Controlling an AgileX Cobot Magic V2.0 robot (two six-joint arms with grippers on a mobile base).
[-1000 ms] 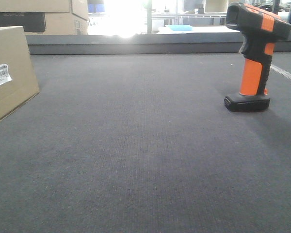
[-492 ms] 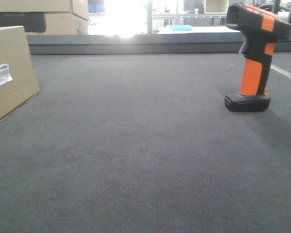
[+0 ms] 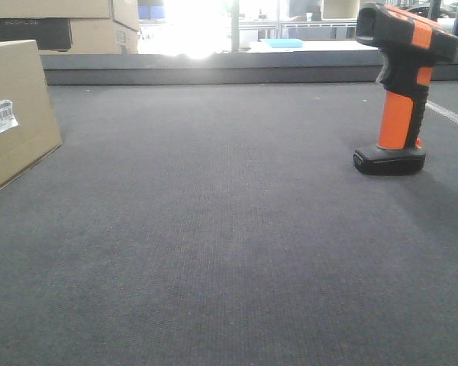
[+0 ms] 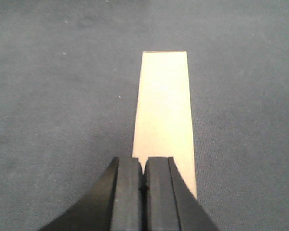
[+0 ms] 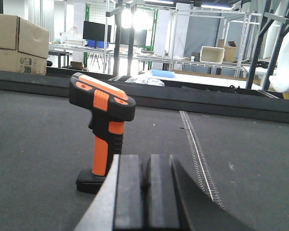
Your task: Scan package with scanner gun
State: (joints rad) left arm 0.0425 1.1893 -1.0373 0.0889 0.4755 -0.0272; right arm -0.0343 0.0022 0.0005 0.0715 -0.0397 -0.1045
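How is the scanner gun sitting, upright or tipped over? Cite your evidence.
Upright. The scanner gun rests on its flat black base, orange handle rising, head on top.

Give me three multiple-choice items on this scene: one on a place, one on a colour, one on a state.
1. Where is the scanner gun in the front view?
A. Upright on its base, at the right of the grey mat
B. Lying on its side at the left
C. Held in a claw

2. What colour is its handle?
A. Blue
B. Orange
C. White

3. What state is the left claw in?
A. Wide open
B. Shut and empty
C. Shut on a label

Answers:
1. A, since it stands on its flat black base at the right.
2. B, since the grip below the black head is orange.
3. B, since its fingers meet with nothing between them and the package lies beyond.
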